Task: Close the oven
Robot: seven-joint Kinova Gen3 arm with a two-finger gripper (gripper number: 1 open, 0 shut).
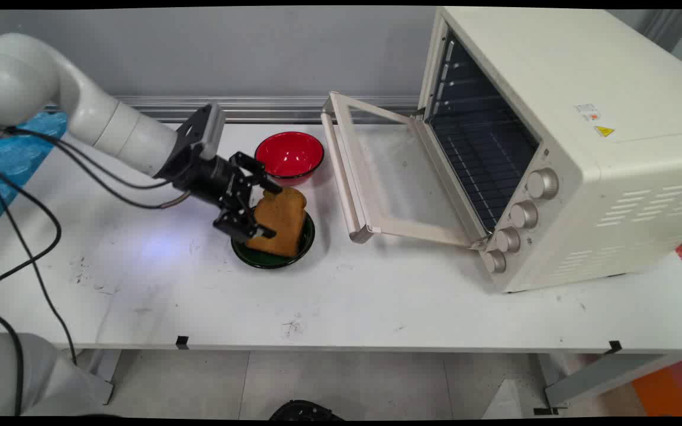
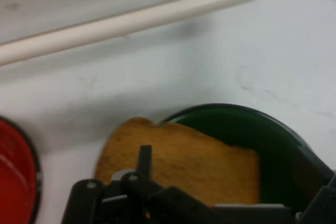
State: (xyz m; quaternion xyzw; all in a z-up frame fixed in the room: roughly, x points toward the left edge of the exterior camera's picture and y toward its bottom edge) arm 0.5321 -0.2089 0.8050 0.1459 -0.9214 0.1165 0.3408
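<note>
From the main view, the gripper (image 1: 258, 210) reaches in low from the left, its two fingers spread wide open over the left side of a slice of toast (image 1: 279, 220), not gripping it. The toast is tilted, its lower part down in a green bowl (image 1: 305, 239) and its upper part jutting over the rim toward a red bowl (image 1: 289, 155), which stands just behind and holds nothing that can be seen. To the right sits a cream oven (image 1: 560, 148) with its door (image 1: 376, 171) dropped open toward the bowls and its wire rack (image 1: 483, 160) bare. All rest on a white table (image 1: 376, 296). By the look of it the arm is at the toast, its fingers open, with the slice neither wholly in the bowl nor lifted free; any move from here calls for a firm hold on a thin, stiff slice that could pivot between the fingers.

From the hand view, the toast (image 2: 184, 163) fills the space just past the black linkage, lying across the green bowl (image 2: 262, 129), whose dark inside shows bare to the right of the slice. The red bowl (image 2: 16, 177) edges in at the left, and the pale bar of the oven door (image 2: 131, 22) runs across the top. The fingers themselves show spread apart here, one over the toast and one at the right edge.
</note>
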